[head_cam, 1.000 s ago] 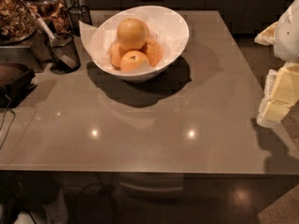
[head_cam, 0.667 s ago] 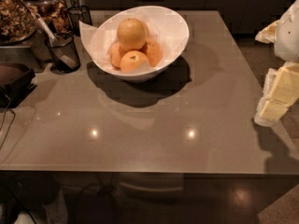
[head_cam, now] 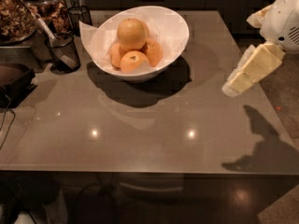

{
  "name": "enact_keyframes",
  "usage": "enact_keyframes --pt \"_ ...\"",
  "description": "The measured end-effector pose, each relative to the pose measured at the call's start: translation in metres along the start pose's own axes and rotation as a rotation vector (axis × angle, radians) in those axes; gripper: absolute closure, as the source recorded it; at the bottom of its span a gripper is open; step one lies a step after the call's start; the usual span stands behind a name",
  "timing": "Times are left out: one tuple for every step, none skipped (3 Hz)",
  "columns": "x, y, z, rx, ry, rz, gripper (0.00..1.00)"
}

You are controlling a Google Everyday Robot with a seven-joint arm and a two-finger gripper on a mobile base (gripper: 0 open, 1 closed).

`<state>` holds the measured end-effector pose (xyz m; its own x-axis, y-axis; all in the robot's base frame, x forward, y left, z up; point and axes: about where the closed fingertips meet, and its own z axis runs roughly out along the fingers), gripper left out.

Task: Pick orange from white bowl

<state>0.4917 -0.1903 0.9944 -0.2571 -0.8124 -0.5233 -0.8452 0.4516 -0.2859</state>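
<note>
Sitting on top of three smaller fruits, the orange lies in the bowl at the table's far side. The gripper hangs over the table's right edge, well apart from the orange and to its right. It is spread open.

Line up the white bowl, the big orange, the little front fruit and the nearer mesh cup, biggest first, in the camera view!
1. white bowl
2. nearer mesh cup
3. orange
4. front fruit
The cup and orange look close, so that pair is unsure. The gripper hovers far right, apart from the bowl.
</note>
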Motion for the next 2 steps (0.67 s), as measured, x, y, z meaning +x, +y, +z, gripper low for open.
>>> enact_keyframes --pt "-0.0108 0.0047 0.0009 -0.019 -0.038 0.011 0.00" --pt "-0.0105 0.0045 0.0009 -0.017 -0.037 0.010 0.00"
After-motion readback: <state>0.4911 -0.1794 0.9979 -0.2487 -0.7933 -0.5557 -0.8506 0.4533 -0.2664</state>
